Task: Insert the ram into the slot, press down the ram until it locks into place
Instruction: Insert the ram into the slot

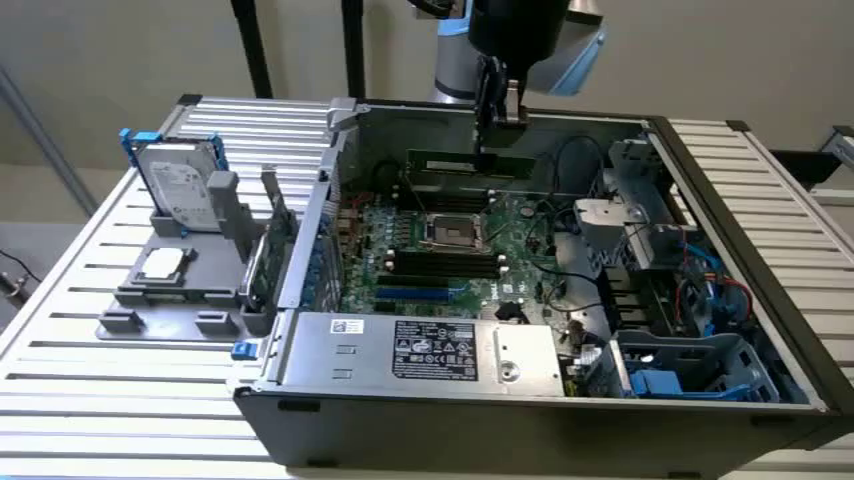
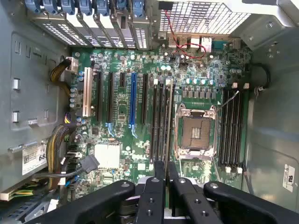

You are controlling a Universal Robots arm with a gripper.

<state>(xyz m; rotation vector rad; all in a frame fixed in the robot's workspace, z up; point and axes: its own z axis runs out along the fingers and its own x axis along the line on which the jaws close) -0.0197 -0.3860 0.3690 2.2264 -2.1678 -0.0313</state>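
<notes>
One ram [image 1: 470, 163] gripped edge-down in jaws, above black slots [image 2: 155, 121].

Long flat green ram stick [image 1: 447, 160] held in black gripper [image 1: 485, 145], above green motherboard [image 1: 527, 225] inside open grey metal case [image 1: 534, 420]. Square silver processor socket [image 1: 451, 233] sits between two banks of long black memory slots [image 1: 438, 265].

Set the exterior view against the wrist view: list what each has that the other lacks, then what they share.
Exterior view: a hard drive in a blue bracket on the slatted table, and the green broad side of the ram above the board.
Wrist view: a white slot and a yellow-black cable bundle.
Both: the claw shut on the ram, the processor socket and the black memory slots.
</notes>
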